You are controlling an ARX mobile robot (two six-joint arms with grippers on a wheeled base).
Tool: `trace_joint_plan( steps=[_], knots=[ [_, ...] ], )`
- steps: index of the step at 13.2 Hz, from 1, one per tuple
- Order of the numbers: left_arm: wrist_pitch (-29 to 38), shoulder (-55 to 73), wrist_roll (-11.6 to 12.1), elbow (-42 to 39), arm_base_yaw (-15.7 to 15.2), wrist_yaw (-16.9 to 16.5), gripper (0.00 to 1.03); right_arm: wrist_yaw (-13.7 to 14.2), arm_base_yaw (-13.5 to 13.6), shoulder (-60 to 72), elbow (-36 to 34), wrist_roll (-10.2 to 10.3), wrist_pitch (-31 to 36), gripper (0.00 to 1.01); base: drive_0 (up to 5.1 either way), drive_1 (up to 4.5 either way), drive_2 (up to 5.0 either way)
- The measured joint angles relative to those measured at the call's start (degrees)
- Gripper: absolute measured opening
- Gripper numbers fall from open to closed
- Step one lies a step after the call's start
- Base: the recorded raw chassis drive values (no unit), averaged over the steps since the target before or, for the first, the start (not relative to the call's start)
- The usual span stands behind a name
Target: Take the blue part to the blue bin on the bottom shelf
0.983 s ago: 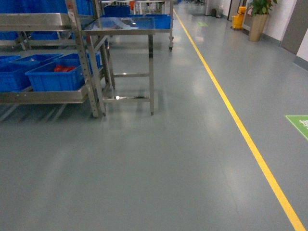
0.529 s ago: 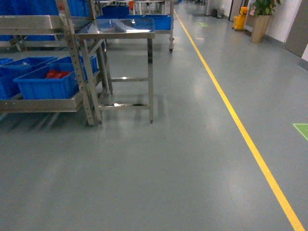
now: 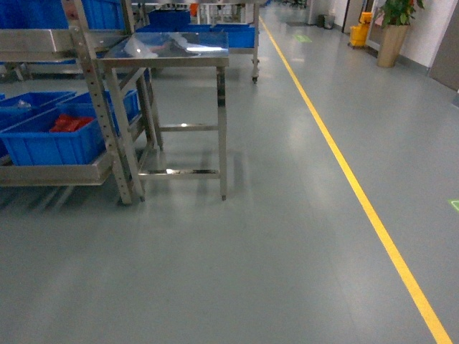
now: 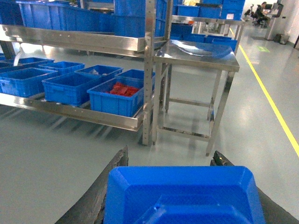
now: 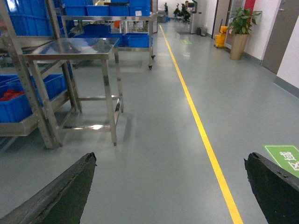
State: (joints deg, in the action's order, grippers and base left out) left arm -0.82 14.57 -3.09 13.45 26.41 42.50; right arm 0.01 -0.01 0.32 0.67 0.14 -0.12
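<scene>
Steel table [image 3: 176, 50] as landmark. Directly left of it, touching, stands the rack [image 3: 93, 100]. On the rack's bottom shelf [image 4: 70, 111] sits a row of bins; the bin [image 4: 117, 97] nearest the table holds red pieces [image 4: 122, 88], with further bins [image 4: 70, 86] to its left. Right of the table, a floor line [image 3: 344, 172] runs into the distance. Behind the table stands a second surface [image 5: 112, 18] carrying bins.

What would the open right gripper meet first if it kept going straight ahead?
Probably nothing close: the right gripper is open and empty, pointing over bare grey floor. The stainless steel table stands off to its left, the yellow floor line slightly right. Depth is unclear.
</scene>
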Motion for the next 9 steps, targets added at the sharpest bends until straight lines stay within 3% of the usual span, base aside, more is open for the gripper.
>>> trace_joint_plan(
  steps=[9],
  knots=[
    [0.2,0.0,0.0,0.0,0.0,-0.1,0.43,0.0,0.0,0.0,0.0,0.0,0.0,0.98,0.0,4.13,-4.1]
  ],
)
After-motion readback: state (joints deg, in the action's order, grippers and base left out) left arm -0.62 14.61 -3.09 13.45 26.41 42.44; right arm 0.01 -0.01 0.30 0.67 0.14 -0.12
